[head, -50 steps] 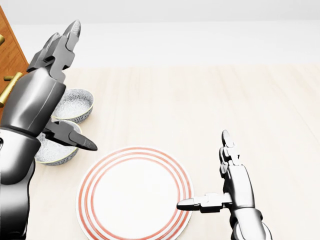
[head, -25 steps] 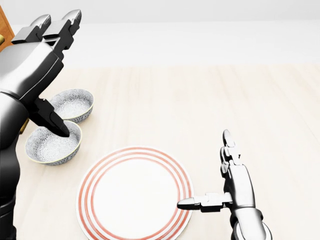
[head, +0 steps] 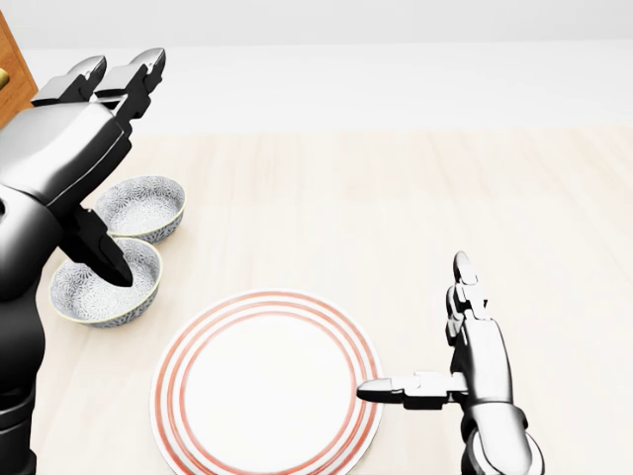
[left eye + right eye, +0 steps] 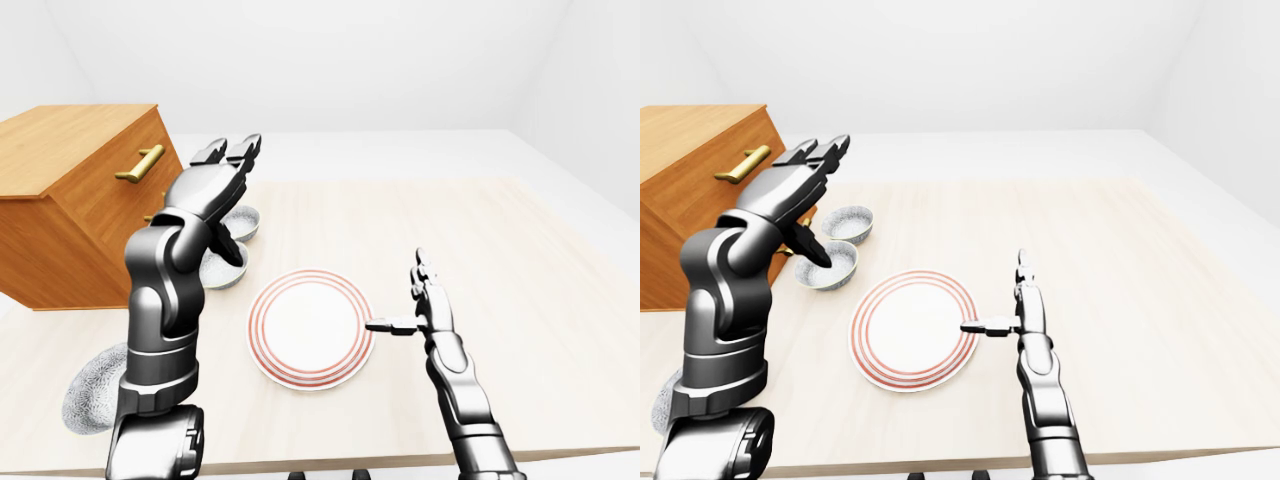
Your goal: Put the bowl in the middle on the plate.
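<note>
Middle bowl sits on the desk, just left and a bit far of the plate, not on it; the far bowl is just beyond it and a third, near bowl shows only at the low left of both eye views, beside the arm. Left hand hovers over the middle bowl, fingers spread and released, one lower finger angled down into the bowl's mouth, can't tell if it touches; no grasp. Plate is bare, red rings fully visible. Right hand is at the plate's right edge, released, one finger tip over the rim, holding nothing. Wooden drawer cabinet at far left. Judged progress: early, at the reach stage; grasp, lift, carry right and set-down on the plate all remain
</note>
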You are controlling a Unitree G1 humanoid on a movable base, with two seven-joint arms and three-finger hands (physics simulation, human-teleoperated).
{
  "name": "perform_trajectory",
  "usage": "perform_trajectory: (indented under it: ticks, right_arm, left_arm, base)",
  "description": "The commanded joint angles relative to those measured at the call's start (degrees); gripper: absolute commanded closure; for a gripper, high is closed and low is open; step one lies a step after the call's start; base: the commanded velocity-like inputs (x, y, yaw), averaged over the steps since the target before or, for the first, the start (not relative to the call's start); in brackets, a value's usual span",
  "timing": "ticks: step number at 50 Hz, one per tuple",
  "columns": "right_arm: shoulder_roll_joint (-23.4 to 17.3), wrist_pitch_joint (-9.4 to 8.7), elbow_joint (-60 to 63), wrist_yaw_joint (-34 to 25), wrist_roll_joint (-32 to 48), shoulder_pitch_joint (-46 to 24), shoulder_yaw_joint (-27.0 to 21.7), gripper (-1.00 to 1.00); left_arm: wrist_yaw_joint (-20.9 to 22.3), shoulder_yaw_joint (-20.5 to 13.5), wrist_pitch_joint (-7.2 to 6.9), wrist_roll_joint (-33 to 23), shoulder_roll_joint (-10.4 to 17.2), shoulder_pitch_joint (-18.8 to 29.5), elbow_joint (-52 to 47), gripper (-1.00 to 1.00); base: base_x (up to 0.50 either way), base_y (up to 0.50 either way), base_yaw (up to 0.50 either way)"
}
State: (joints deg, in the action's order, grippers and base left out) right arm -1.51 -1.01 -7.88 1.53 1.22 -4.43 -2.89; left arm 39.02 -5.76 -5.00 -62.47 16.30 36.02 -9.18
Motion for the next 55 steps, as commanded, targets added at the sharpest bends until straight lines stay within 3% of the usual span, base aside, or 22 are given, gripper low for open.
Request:
perform_trajectory:
  ticks: [1,6,21,39,55]
  right_arm:
    - [-0.38,-3.99,4.13,2.23,-1.08,-0.89,-0.63,-1.00]
    - [-1.91,-3.99,7.22,2.63,0.90,-1.78,-1.53,-1.00]
    - [-9.84,-3.99,14.11,-2.69,1.18,-6.95,-10.91,-1.00]
    - [-20.16,-3.99,11.45,-6.20,-0.40,-12.79,-19.75,-1.00]
    - [-26.77,-3.99,5.79,-6.78,-1.78,-15.45,-23.22,-1.00]
  left_arm:
    - [0.08,0.24,0.00,-0.36,-0.22,-0.64,0.42,-1.00]
    - [-0.14,0.17,0.00,-0.47,-0.16,-0.75,1.17,-1.00]
    - [-0.32,0.48,0.00,-0.79,-0.60,-0.55,2.21,-1.00]
    - [-0.37,0.58,0.00,-1.58,-0.13,-0.54,3.19,-1.00]
    - [0.84,0.51,0.00,-2.27,-0.35,-0.18,2.97,-1.00]
  base:
    - [0.00,0.00,0.00]
    - [0.00,0.00,0.00]
    - [0.00,0.00,0.00]
    - [0.00,0.00,0.00]
    - [0.00,0.00,0.00]
